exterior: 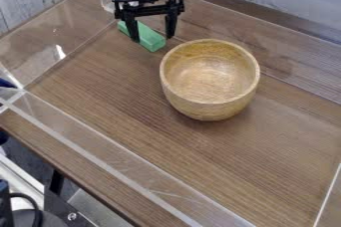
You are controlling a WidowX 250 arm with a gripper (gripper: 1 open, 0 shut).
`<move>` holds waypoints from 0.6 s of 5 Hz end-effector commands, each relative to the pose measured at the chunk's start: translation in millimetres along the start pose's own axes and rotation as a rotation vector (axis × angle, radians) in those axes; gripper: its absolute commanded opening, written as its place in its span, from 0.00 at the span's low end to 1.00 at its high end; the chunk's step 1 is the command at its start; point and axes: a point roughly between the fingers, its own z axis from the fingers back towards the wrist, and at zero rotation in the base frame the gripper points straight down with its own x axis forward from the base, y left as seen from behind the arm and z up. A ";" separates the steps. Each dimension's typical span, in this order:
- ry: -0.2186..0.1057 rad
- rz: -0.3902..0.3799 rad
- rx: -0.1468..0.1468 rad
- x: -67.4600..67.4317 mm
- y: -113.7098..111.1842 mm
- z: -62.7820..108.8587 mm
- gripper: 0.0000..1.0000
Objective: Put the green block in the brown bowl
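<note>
The green block [150, 37] lies flat on the wooden table at the upper left, a short way left of and behind the brown bowl [209, 78]. The bowl stands upright and holds nothing. My black gripper [147, 27] points straight down over the block, open, with one finger [122, 22] at the block's front-left long side and the other on its right side. The fingers reach low around the block; I cannot tell whether they touch it. Part of the block is hidden behind the fingers.
A clear acrylic wall [54, 47] runs around the wooden tabletop [147, 131], with its near edge [120, 166] along the front. Grey planks stand behind the table at the top right.
</note>
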 end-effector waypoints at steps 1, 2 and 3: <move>-0.073 0.016 -0.026 13.2 -1.7 18.8 1.00; -0.072 0.021 -0.023 15.4 -2.7 15.0 1.00; -0.071 0.022 -0.021 17.0 -3.5 13.1 1.00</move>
